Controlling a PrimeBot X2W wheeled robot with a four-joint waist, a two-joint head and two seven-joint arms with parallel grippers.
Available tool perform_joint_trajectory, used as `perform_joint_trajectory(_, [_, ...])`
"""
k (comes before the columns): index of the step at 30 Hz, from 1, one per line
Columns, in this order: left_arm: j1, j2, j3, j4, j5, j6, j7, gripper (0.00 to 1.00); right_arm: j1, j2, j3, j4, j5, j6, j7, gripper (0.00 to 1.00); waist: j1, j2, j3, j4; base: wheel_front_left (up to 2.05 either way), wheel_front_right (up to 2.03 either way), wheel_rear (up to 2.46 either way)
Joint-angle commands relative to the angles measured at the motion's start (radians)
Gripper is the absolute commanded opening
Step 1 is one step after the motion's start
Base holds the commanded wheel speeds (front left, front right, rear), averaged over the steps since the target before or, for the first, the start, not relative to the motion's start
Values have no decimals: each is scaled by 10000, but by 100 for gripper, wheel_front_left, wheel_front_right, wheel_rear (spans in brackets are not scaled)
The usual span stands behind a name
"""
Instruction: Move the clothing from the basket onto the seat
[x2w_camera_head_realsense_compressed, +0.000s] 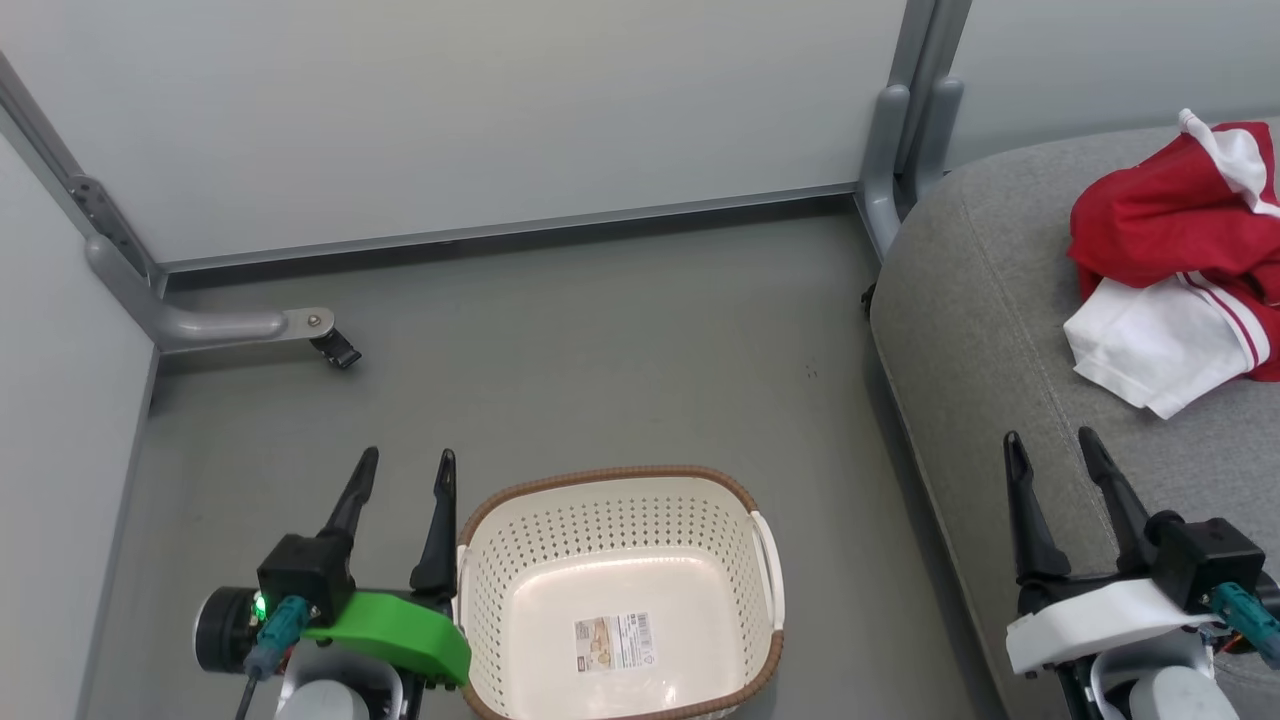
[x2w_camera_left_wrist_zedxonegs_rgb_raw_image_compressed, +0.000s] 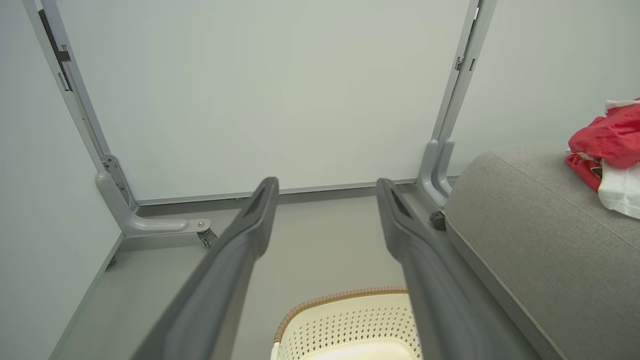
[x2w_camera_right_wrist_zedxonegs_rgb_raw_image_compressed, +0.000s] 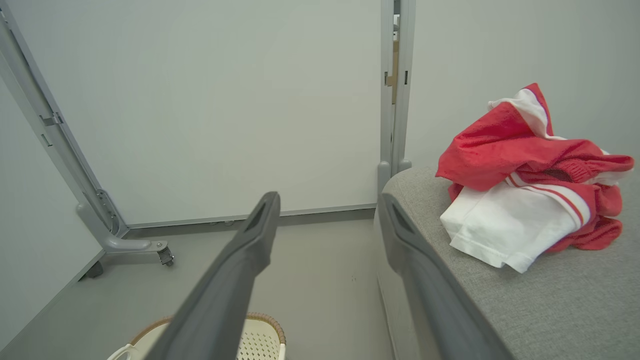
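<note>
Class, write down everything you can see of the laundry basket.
The basket is oval, cream-white plastic, its walls pierced with rows of small holes, under a brown woven-look rim. A white handle shows on one side. It stands upright on the grey floor, empty but for a paper label on its bottom. The left gripper hangs open just beside it.

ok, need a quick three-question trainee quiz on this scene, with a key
1. Pick one: the red and white clothing lies A) on a table, B) on the grey seat, C) on a shelf.
2. True or false: the basket has just a label inside.
3. Fill in: the left pincer and the right pincer both stand ____.
Key: 1 B; 2 true; 3 open.
</note>
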Motion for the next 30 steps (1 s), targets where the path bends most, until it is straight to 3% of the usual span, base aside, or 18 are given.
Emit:
perform_joint_trajectory(1, [12,0,4,18,-13,-1,8,0,10,6,4,29,16,0,2,0,0,0,0,0,0,0,0])
perform_joint_trajectory(6, [296,-12,15,414,-150,-3,113,0,203,110,30,447,161,0,61,0,0,0,0,-4,0,0,0])
perform_joint_trajectory(30, [248,-18,799,9,-4372,-97,1211,0,-119,63,-129,652,4409,-1,1179,0,0,0,-47,-73,0,0,0])
